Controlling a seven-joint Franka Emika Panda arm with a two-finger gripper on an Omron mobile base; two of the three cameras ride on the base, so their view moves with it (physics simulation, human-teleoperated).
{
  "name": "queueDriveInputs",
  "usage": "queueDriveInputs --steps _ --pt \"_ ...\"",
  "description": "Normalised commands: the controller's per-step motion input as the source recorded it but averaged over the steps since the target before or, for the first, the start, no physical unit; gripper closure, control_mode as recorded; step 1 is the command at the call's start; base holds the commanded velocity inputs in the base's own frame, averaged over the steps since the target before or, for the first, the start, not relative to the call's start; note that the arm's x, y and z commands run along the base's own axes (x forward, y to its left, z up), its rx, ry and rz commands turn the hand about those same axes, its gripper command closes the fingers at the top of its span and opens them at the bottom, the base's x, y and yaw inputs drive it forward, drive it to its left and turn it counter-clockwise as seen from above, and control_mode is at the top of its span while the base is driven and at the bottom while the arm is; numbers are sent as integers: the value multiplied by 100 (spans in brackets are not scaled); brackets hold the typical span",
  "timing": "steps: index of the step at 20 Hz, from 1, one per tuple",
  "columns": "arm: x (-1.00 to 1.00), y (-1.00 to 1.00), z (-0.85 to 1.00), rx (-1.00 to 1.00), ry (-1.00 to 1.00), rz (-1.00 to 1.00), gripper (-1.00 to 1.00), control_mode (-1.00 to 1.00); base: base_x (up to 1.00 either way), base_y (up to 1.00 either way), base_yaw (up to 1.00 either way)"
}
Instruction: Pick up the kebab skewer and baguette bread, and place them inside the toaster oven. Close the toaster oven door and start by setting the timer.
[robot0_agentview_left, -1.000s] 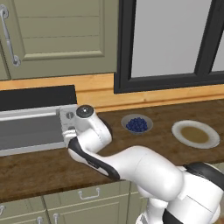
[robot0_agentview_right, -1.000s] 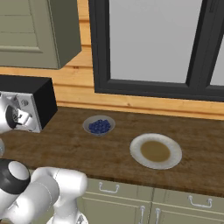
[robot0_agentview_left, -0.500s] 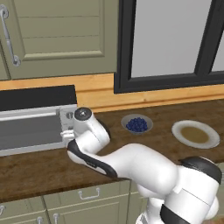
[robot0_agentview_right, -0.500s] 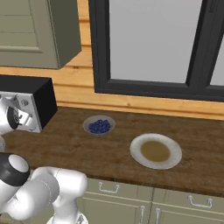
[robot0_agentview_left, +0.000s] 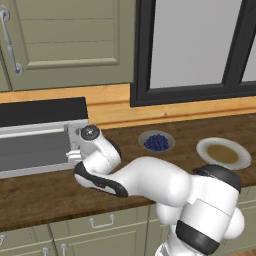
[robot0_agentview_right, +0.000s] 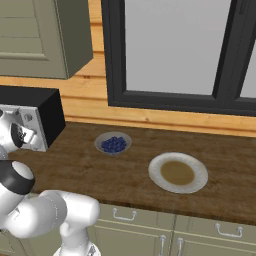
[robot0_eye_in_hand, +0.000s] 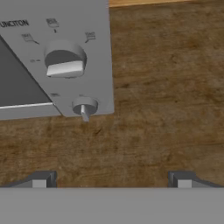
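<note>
The toaster oven (robot0_agentview_left: 40, 135) sits at the left end of the wooden counter (robot0_agentview_left: 45, 192) below a cabinet, its door (robot0_agentview_left: 32, 150) shut, and the arm is bent in front of its knob panel. In the hand view the gripper (robot0_eye_in_hand: 111, 180) has its fingertips (robot0_eye_in_hand: 40, 180) spread wide with nothing between them, facing the panel's large knob (robot0_eye_in_hand: 64, 63) and the small knob (robot0_eye_in_hand: 84, 107) under it, apparently a little short of touching either. Farther right on the counter stand a bowl of blueberries (robot0_agentview_left: 157, 142) and a plate (robot0_agentview_left: 223, 153), well apart from the oven.
</note>
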Motion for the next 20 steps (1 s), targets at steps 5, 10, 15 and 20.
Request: queueDriveInputs --steps 5,10,15,20 --pt "2 11 -17 -2 -5 0 -100 -100 0 0 0" --pt "21 0 -14 0 -4 0 -100 -100 0 0 0" --pt "34 0 -11 0 -1 0 -100 -100 0 0 0" --pt "22 17 -1 0 -1 -1 -100 -100 0 0 0"
